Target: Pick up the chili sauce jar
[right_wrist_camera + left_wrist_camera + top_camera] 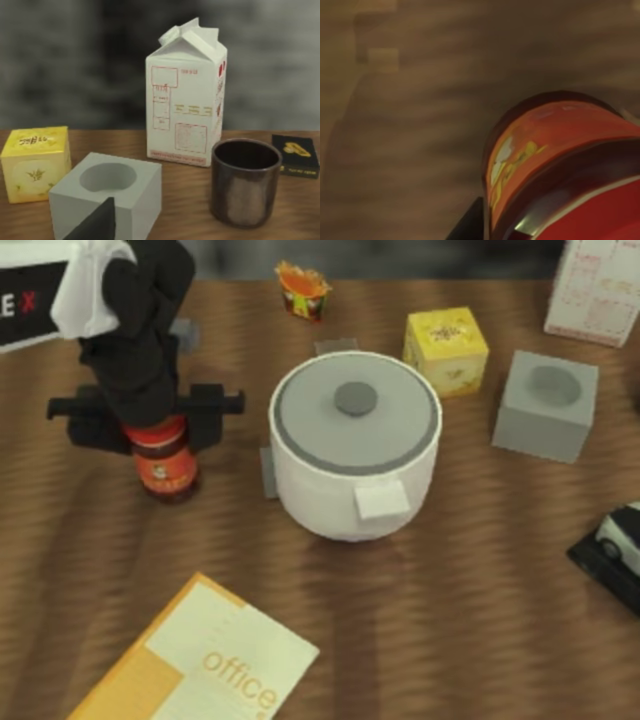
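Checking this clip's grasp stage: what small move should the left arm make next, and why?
Probably close and lift straight up: the left gripper sits over the chili sauce jar, which shows in the lower right of the left wrist view and stands on the table. I cannot see whether the fingers have closed.

The chili sauce jar [166,464] is a small cylinder with a red-orange lid, dark red contents and a red label bearing a pale emblem. In the top view it stands at the left side of the worktop [420,630], left of the big white pot [354,445] and well apart from it. It looks upright, its lid end partly hidden beneath the left gripper [148,420]. In the left wrist view the jar [545,165] is close up in the lower right of the frame, showing its label with the pale and yellow emblem and the dark band below the lid
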Controlling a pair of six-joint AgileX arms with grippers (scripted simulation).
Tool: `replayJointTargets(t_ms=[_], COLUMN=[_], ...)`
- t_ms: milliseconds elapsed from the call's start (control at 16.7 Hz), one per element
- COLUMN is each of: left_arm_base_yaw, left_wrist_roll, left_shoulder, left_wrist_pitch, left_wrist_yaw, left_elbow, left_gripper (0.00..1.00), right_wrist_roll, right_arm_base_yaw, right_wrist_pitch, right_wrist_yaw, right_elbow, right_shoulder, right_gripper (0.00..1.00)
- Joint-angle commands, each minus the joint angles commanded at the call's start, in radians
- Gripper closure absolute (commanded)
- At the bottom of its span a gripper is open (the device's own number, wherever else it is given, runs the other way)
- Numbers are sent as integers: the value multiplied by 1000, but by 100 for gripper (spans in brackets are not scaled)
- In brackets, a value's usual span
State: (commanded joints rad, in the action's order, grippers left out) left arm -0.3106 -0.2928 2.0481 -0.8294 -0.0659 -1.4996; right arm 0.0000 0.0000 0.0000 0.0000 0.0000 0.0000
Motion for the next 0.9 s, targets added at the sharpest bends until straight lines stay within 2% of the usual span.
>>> replayJointTargets(t_ms=[180,900], left_arm_base_yaw=[0,0], left_wrist_roll=[0,0], left_shoulder=[0,0], left_wrist_pitch=[1,1], left_wrist_yaw=[0,0], left_elbow=[0,0], left_gripper=[100,10], right_wrist_roll=[0,0], right_arm_base_yaw=[0,0], right_wrist_pitch=[0,0], right_wrist_yaw=[0,0], right_elbow=[0,0], right_shoulder=[0,0], right_gripper=[0,0])
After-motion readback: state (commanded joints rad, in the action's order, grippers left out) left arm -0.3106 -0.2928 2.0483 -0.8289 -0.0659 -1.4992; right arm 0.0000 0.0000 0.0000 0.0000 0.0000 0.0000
